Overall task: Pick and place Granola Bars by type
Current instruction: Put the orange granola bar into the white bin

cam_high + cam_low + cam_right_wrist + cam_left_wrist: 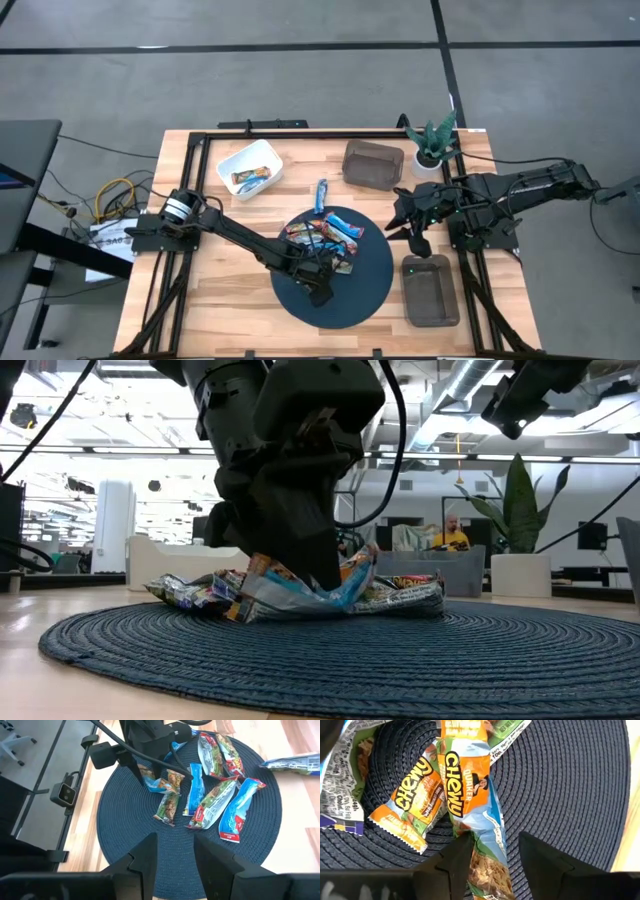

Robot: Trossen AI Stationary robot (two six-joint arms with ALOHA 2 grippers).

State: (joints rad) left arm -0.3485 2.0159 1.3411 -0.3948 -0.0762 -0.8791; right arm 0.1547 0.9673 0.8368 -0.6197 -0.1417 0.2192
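Top-down and wrist views of a wooden table (215, 290) bearing a round dark woven mat (350, 290) on which most of the bars (325, 240) lie in a loose heap.

Left gripper (320, 283) — lowered onto the mat at the near edge of the heap. In its wrist view the two dark fingers (452, 865) stand apart, and a bar (470, 810) with an orange and pale-blue wrapper runs lengthwise into the gap between them. One end of the wrapper lies against the inner face of one finger; the other finger stands clear of it. The fingers are not closed on the bar, which lies on the mat. A second orange bar (412, 802) lies just beside it, outside the fingers, and a green-and-white wrapper (342, 775) lies farther off at the edge of that view.

Right gripper (408, 222) — held above the table between the mat and the right-hand bins, well apart from the heap. Its fingers (145, 855) are partly open with nothing between them; its wrist view looks down on the mat, where blue, green and orange bars fan out.

Elsewhere — one blue bar (321, 194) lies on the bare wood just off the mat's far edge. A white bin (250, 168) at far left holds at least one bar (251, 177). Two brown bins stand at far centre (372, 165) and near right (431, 290). A potted plant (433, 145) occupies the far right corner.

In the low view the left gripper stands in the heap, its fingertips hidden among wrappers.
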